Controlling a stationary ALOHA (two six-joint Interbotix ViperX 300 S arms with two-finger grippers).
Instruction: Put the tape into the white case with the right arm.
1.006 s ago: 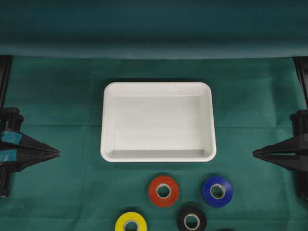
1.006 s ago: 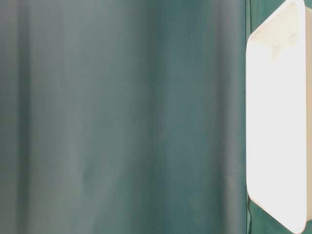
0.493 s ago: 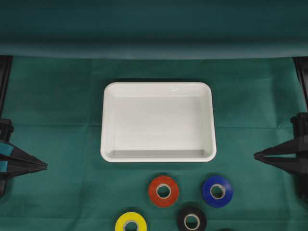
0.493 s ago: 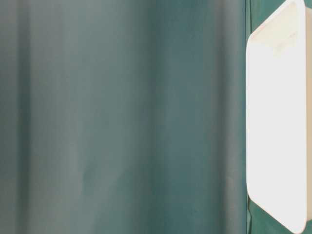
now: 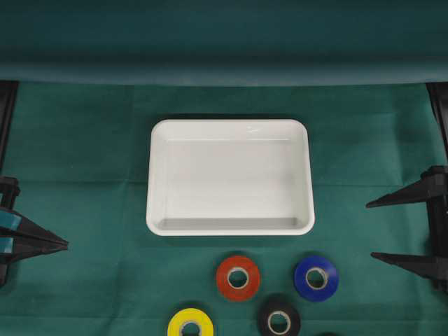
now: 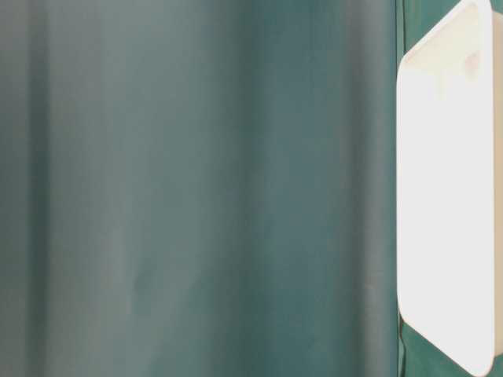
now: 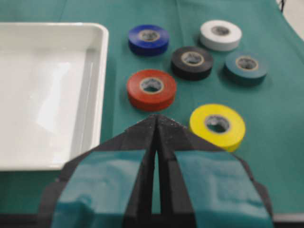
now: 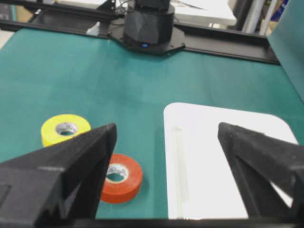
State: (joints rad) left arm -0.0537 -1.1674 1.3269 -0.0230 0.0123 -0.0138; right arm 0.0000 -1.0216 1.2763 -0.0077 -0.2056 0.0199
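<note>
Your right tool point(image 5: 404, 231) has just gone from prongs pressed together to prongs spread wide; a second ago the overhead view showed them as a single wedge at the right edge, and now they stand well apart, one above the other in that view. It holds nothing. The arm itself has not visibly travelled toward the work.

Your left tool point(image 5: 59, 243), the one with teal strips, has pulled back toward the left edge of the overhead view. Its prongs meet at the tips in the left wrist view and it carries nothing.

The white case point(image 5: 159, 175) sits in the middle of the green counter point(image 5: 84, 140), unmoved, with nothing inside it. None of the tape has been touched. The red roll point(image 5: 238, 278) lies just below the case's near rim, the blue roll point(image 5: 316, 278) beside it toward your right tool, the black roll point(image 5: 278, 320) and the yellow roll point(image 5: 190, 323) nearer the bottom edge. The left wrist view also shows a white roll point(image 7: 220, 34) and a teal roll point(image 7: 245, 68) beyond the overhead frame.

Assessment: the opening reads as preparation for a first pick. No roll is yet between the prongs, so the whole task remains. The blue roll appears the closest candidate; which roll is meant cannot be told.
</note>
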